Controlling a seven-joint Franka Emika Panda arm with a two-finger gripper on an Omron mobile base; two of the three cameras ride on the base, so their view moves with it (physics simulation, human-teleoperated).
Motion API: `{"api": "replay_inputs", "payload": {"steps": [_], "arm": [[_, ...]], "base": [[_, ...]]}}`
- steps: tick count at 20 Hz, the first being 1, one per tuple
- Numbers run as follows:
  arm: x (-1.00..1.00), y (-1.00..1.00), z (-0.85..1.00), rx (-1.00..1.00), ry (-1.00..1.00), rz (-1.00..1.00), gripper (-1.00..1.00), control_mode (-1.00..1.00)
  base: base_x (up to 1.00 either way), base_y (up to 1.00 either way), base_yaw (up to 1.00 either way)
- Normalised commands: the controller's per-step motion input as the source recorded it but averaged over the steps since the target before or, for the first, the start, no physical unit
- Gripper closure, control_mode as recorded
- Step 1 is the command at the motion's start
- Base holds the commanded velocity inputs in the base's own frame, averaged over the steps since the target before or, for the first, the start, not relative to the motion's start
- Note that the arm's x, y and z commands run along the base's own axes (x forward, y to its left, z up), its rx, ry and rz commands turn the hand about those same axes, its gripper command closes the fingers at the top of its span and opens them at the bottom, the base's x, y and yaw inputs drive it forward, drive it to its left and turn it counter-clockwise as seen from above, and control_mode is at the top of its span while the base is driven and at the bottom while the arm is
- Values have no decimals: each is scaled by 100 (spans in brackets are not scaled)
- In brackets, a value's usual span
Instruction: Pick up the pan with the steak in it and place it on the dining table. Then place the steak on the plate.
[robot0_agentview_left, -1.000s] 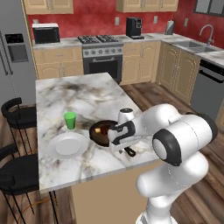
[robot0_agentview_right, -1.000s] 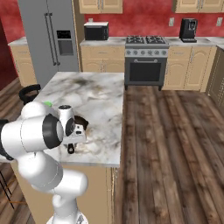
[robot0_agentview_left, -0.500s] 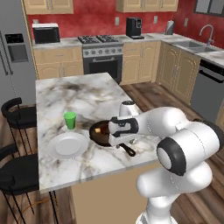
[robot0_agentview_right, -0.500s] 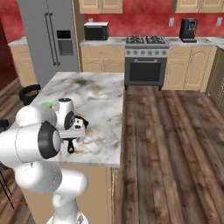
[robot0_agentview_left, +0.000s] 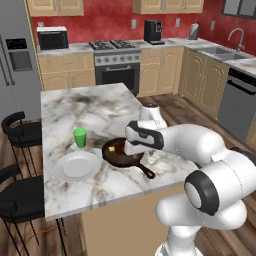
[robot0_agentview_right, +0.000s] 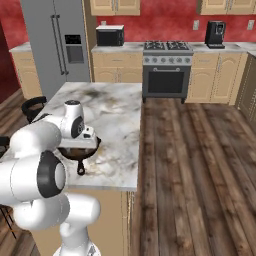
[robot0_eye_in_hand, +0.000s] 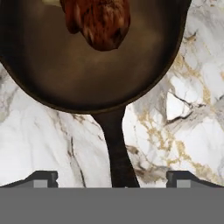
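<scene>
Hand view: the round black cast-iron pan (robot0_eye_in_hand: 87, 61) rests on the marble dining table (robot0_eye_in_hand: 192, 109), dark reddish steak (robot0_eye_in_hand: 98, 19) at twelve o'clock. The gripper (robot0_eye_in_hand: 111, 178) stands wide open and empty (handle between the tips). Best lift clear, then take the steak squarely across its middle.

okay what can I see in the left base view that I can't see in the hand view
Left base view: the white plate and green cup left of the pan, plus the stove and stools. Hand view: the steak up close in the pan, and the open pincer with its tips either side of the handle. Both: the pan on the dining table.
</scene>
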Motion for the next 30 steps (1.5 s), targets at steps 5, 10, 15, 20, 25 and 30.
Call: {"api": "replay_inputs", "payload": {"steps": [5, 10, 15, 20, 25, 30], "arm": [[41, 28, 22, 0, -3, -9, -100, -100], [51, 36, 6, -2, 0, -13, -100, -100], [36, 19, 1, -2, 0, -14, -100, -100], [2, 0, 0, 0, 0, -28, -100, -100], [0, 0, 0, 0, -3, -34, -100, -100], [0, 0, 0, 0, -3, -34, -100, -100]], "base": [[0, 0, 0], [0, 0, 0], [0, 0, 0], [0, 0, 0], [0, 0, 0], [0, 0, 0]]}}
